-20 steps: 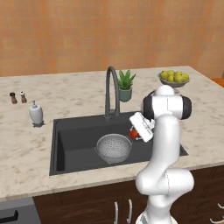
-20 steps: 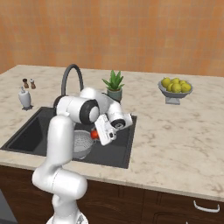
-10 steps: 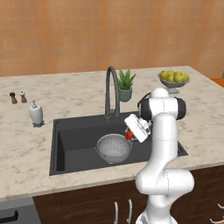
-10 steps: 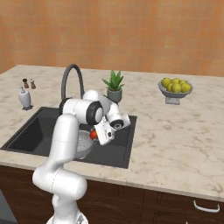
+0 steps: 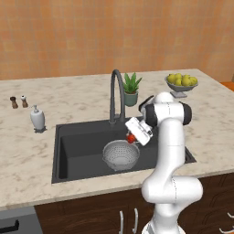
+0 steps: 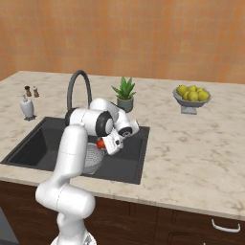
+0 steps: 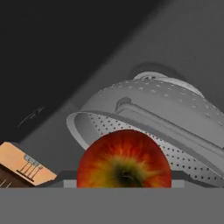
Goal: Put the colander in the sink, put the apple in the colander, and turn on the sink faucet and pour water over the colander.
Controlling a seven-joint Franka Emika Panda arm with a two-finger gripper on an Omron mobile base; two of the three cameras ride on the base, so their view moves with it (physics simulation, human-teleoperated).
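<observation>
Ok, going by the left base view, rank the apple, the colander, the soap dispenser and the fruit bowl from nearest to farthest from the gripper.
1. The apple, held in the gripper itself, above the sink.
2. The colander, in the basin just below and left of the gripper.
3. The fruit bowl, on the counter's far right.
4. The soap dispenser, on the counter left of the sink.

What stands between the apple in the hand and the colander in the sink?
Nothing visible does. The hand holds the apple just above the colander, near its right rim, and the bowl lies open in the sink.
</observation>
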